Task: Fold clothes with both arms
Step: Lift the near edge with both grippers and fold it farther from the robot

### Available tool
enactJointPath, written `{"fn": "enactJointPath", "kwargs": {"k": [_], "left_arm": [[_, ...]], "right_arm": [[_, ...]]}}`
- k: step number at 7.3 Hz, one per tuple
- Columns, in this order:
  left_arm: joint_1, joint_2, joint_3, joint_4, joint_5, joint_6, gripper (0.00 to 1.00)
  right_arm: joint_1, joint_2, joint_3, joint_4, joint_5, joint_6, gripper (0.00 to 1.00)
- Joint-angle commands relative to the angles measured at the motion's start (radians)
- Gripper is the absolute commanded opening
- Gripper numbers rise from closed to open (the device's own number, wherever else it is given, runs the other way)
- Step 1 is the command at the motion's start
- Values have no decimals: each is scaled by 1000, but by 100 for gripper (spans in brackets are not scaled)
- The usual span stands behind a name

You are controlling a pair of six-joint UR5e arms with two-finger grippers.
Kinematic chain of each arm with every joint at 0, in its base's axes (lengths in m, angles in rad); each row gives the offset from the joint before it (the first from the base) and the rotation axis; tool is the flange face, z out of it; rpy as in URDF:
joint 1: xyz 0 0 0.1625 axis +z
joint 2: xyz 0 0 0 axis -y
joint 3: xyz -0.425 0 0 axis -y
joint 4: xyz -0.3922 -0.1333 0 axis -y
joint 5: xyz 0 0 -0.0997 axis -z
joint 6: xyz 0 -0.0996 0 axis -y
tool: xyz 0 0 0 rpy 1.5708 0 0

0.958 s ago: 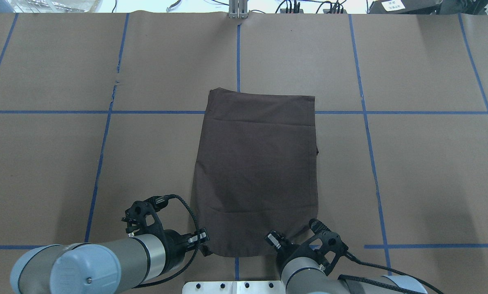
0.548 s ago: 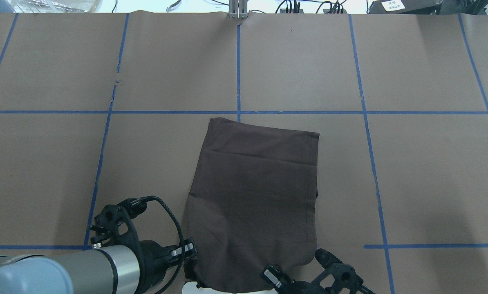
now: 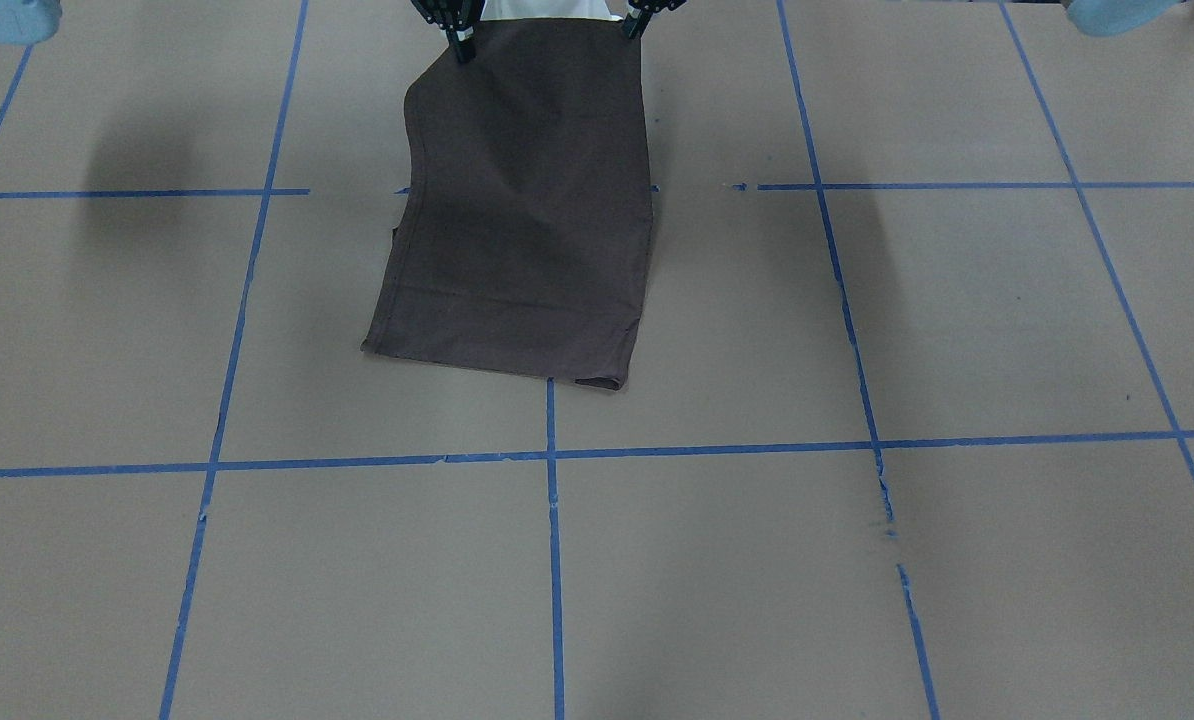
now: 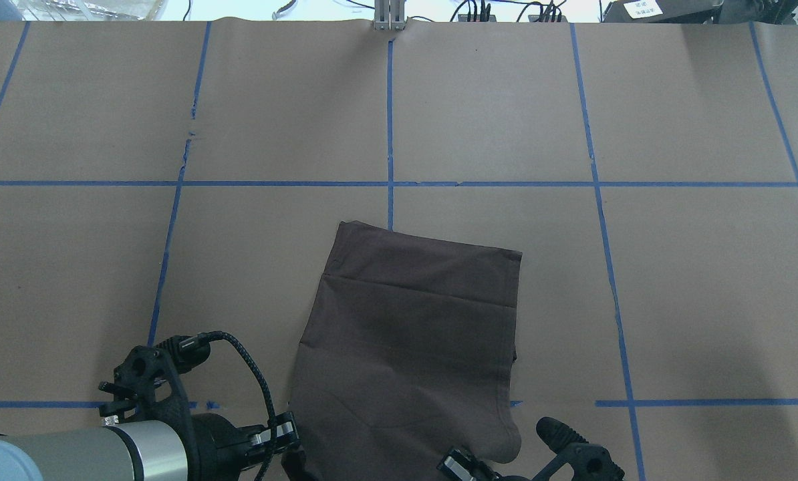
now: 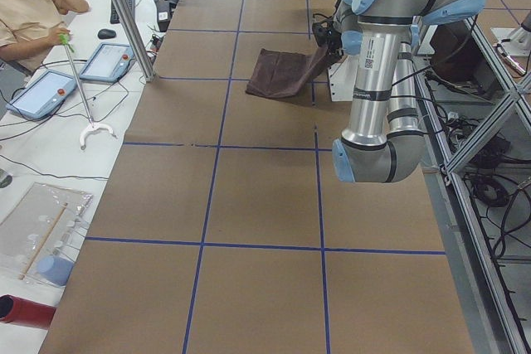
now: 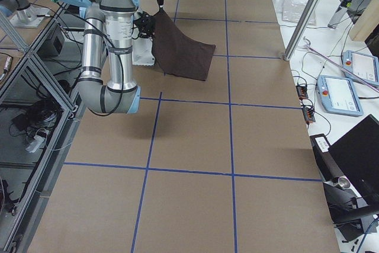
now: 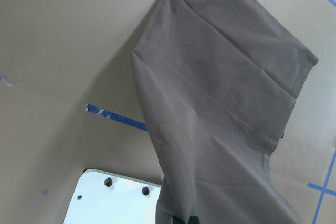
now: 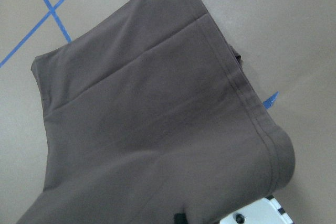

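Black left gripper (image 4: 292,444): we've got it clenched on the near left corner of the T-shirt (image 4: 412,334), right at the desk's near edge.
Right gripper (image 4: 454,463): pinching the near right corner the same way. From the front we see both pairs of fingers biting the cloth's edge.
Why held so: two corners pinned level should let the near edge rise as one straight line, ready, we reckon, to be carried over the far half.
T-shirt: lying as a long narrow panel, sleeves folded in by our judgement. The near end is lifted off the desk (image 4: 706,300) and slopes down, and the far hem lies flat near the blue tape cross (image 4: 390,184).
White base plate (image 7: 113,198): sits below the raised cloth, between the two grippers.
Containers: none on the desk that we can spot. A clear tray (image 5: 41,225) rests off the desk at its left end, contents too small for us to tell.
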Motion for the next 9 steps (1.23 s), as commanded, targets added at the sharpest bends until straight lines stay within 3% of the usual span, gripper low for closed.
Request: {"fn": "enactJointPath", "kwargs": {"k": [1,3,5,7,9], "left_arm": [[-135,-109,144,1,-10,103,0],[-206,-135,233,-16,-37,167,0],[-263,-197,386,-58,-37,189,0],[-294,-211,547,-204,-37,204,0],[-309,-228,618,-238,-36,214,0]], "right_arm": [[111,10,-89,7,22,-22,0],[204,14,-134,12,73,-45,0],[284,107,-285,27,96,-85,0],[337,112,-419,210,137,-168,0],[373,112,-470,233,160,-193,0]]}}
